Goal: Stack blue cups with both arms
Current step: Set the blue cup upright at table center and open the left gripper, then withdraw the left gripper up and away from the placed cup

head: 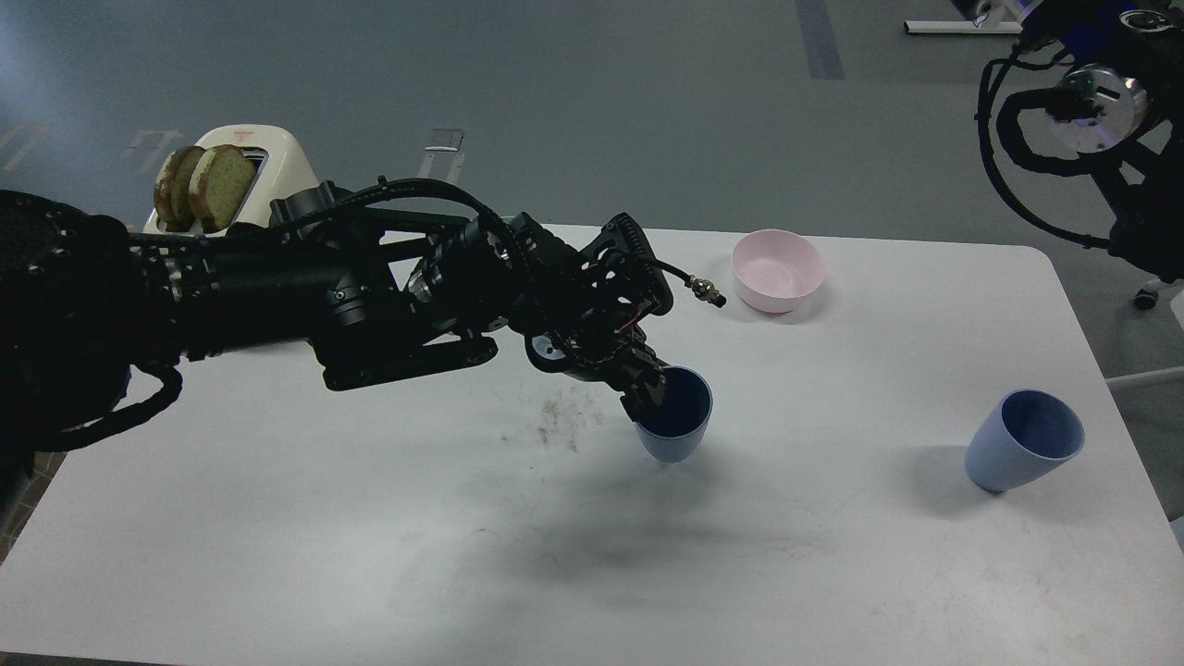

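Observation:
My left arm reaches in from the left across the white table. Its gripper is shut on the near-left rim of a light-blue cup, which is upright at the middle of the table, at or just above the surface. A second blue cup stands alone near the right edge, upright with its mouth facing up. My right arm hangs high at the top right, off the table; its gripper is not seen.
A pink bowl sits at the back of the table, right of my left wrist cable plug. A white toaster with bread slices stands at the back left. A patch of crumbs lies left of the held cup.

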Robot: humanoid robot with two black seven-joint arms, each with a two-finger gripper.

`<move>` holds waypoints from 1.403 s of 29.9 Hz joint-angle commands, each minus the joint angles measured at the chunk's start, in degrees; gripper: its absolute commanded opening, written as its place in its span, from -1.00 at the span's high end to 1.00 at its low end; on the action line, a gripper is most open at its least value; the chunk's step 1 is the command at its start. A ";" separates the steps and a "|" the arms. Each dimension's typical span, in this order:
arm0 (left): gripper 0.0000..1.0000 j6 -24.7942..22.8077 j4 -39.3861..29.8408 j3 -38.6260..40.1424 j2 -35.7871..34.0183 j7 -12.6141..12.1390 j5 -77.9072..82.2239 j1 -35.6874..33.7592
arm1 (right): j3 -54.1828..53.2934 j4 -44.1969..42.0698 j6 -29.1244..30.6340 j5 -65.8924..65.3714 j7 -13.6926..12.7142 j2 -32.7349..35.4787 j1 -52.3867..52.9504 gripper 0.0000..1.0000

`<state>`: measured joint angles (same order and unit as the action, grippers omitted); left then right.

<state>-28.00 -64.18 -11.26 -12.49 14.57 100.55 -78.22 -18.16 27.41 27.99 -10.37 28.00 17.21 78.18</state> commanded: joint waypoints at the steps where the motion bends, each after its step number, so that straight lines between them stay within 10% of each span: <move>1: 1.00 0.00 0.63 -0.17 0.27 0.02 0.00 0.17 | -0.04 0.02 0.01 0.00 0.00 -0.07 -0.14 -1.00; 15: 0.28 0.00 0.81 -0.17 0.28 -0.15 -0.35 0.79 | 0.05 0.37 0.01 0.00 0.00 -0.07 -0.40 -1.00; 24: -0.74 0.00 0.90 0.53 -0.78 -0.15 -2.02 0.09 | 0.31 1.07 0.01 -0.09 0.00 0.36 -0.49 -1.00; 32: -0.93 0.00 -1.38 3.77 -6.92 -0.33 -14.14 -3.08 | 1.02 3.79 0.01 -0.09 0.00 4.49 -0.84 -1.00; 42: -0.93 0.00 -1.04 20.57 -21.69 -0.94 -34.27 1.31 | 8.48 21.80 0.01 -4.03 0.00 27.33 -1.54 -1.00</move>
<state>-27.99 -65.57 6.18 -30.67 13.56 71.08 -78.89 -11.35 43.96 27.98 -11.66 28.00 38.18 76.91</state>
